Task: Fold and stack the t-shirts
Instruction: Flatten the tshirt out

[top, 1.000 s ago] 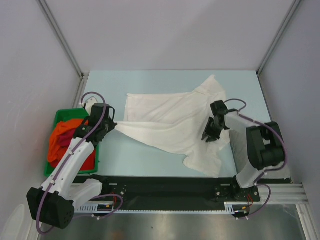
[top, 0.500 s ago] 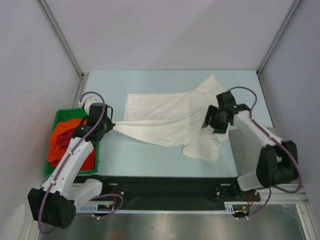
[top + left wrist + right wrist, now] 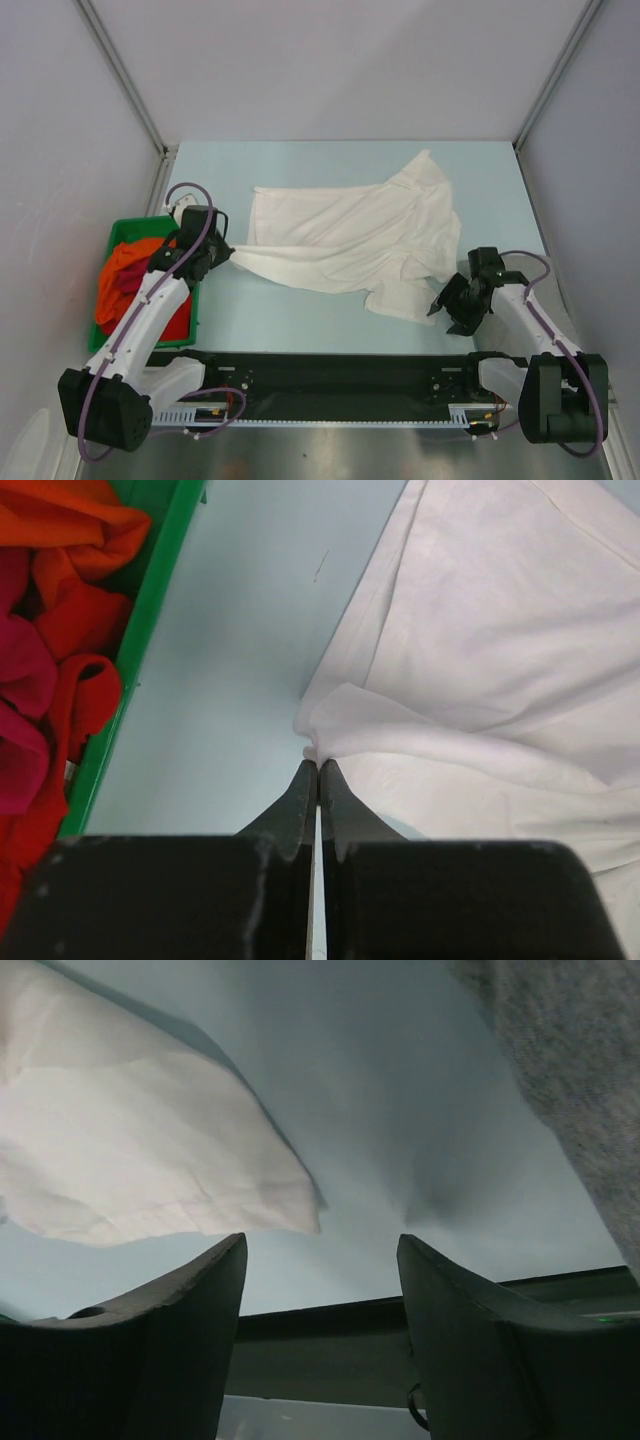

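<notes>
Far left of overhead frame: green bin [image 3: 118, 228], orange shirt [image 3: 125, 258] and dark red shirt [image 3: 127, 283] heaped inside.
Left end effector [image 3: 221, 252] pinched tight on left edge of white shirt [image 3: 340, 235], which lies rumpled mid-worktop [image 3: 300, 165].
Right end effector [image 3: 444, 318], lower right: jaws wide, empty, just off shirt's loose lower corner.
Grey cloth [image 3: 570, 1090], upper right of right wrist view: possibly another shirt.
Step, likely: spread flat. Hold left pinch firm, take corner low, draw apart evenly.

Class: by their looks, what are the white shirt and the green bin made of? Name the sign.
White shirt: soft matte fabric, perhaps cotton; it wrinkles and folds. Green bin: probably plastic, smooth and rigid; straight, even rim.
</notes>
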Controlling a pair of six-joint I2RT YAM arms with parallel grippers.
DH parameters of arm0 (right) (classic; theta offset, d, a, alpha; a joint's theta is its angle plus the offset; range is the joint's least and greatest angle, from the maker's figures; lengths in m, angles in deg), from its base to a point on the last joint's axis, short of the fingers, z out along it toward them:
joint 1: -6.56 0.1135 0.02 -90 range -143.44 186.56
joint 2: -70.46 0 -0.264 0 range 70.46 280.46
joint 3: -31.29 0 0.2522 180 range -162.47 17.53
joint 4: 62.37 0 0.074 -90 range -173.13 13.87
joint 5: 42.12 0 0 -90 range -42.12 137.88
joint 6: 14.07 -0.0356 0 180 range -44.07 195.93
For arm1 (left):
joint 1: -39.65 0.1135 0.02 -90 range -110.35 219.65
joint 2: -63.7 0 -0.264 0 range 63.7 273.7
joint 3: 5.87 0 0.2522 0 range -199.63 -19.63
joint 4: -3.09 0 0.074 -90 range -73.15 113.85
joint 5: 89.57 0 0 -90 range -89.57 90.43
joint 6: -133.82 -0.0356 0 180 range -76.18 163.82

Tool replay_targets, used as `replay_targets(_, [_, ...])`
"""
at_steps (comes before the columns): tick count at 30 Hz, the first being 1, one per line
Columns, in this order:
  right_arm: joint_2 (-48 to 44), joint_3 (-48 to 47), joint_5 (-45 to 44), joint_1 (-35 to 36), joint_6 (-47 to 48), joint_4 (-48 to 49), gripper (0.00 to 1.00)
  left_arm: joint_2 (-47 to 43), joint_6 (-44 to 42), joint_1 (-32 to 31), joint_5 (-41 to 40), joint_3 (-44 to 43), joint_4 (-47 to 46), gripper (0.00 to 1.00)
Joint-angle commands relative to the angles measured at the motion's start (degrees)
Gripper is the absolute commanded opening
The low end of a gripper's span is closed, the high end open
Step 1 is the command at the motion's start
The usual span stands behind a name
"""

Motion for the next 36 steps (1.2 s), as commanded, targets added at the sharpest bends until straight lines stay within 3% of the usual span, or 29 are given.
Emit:
replay_targets(1, [-1.3, 0.2, 1.2, -0.4, -2.3, 4.3, 0.65, -0.5, 0.1, 0.3, 1.3, -0.4, -1.8, 0.00])
replay_targets(5, [-1.4, 4.6, 3.1, -0.5, -4.6, 7.4, 0.56, -1.2, 0.1, 0.3, 1.1, -0.1, -1.8, 0.00])
replay_targets(12, [-1.9, 7.2, 2.7, -0.5, -6.1, 9.3, 0.50, -1.2, 0.1, 0.3, 1.0, -0.1, -1.7, 0.00])
replay_targets(14, [-2.1, 7.4, 1.5, -0.5, -6.2, 10.4, 0.44, -1.2, 0.2, 0.3, 1.0, 0.1, -1.8, 0.00])
replay_targets(25, [1.3, 7.3, -0.7, -0.5, -5.2, 13.7, 0.41, -1.1, 0.5, 0.4, 1.2, -0.2, -1.7, 0.00])
replay_targets(28, [1.5, 7.8, 0.4, -0.4, -5.1, 15.1, 0.25, -1.3, 0.5, 0.4, 1.2, -0.3, -1.7, 0.00])
replay_targets(29, [1.5, 7.9, 1.0, -0.5, -5.0, 15.4, 0.10, -1.5, 0.5, 0.4, 1.4, -0.4, -1.7, 0.00])
replay_targets(30, [1.0, 7.6, 1.9, -0.5, -5.0, 15.6, 0.03, -1.4, 0.5, 0.4, 1.4, -0.6, -1.7, 0.00])
replay_targets(34, [-1.8, 1.4, 3.0, -0.5, -4.1, 12.6, 0.00, -1.2, 0.5, 0.4, 1.8, -3.1, -0.9, 0.00])
replay_targets(36, [-1.9, -8.1, 2.7, -0.5, -3.3, 8.4, 0.00, -1.0, 1.0, 0.4, 2.8, -4.8, -0.3, 0.00])
